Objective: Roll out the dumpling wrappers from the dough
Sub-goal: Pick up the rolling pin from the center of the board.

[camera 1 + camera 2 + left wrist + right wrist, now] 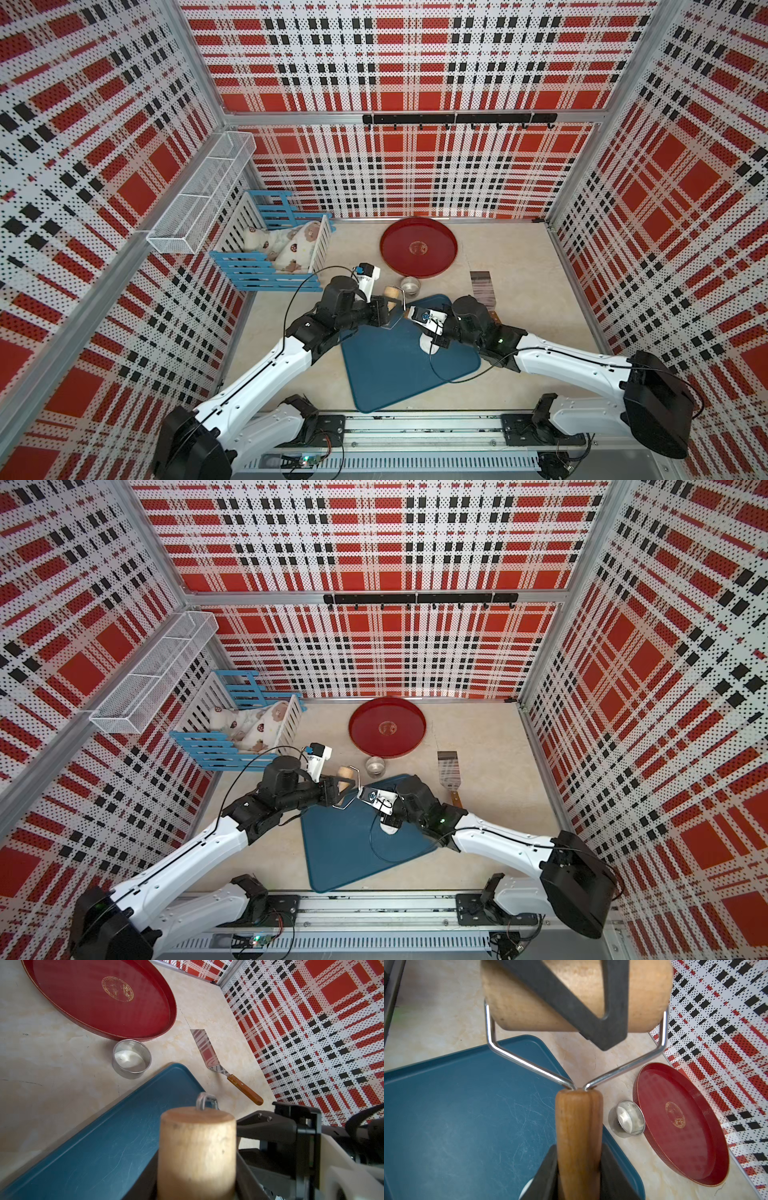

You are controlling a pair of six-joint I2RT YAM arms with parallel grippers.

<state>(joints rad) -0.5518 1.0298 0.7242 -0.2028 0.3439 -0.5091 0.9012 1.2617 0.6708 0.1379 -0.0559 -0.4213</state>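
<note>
Dough [426,345] on the blue mat [390,365], rolling pin [577,1118] above the mat's far corner, left gripper [388,311] clamped on its roller, right gripper [579,1153] gripping its handle.

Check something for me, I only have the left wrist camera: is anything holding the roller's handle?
Observer: Yes. The right wrist view shows the handle of the roller between the right fingers. I cannot tell whether they press it.
Operator: Where do my left fingers sit?
Observer: One of the left fingers lies across the roller's wooden drum.
Operator: And the dough?
Observer: The dough is a white lump on the blue board, mostly hidden under the right arm in a top view.
</note>
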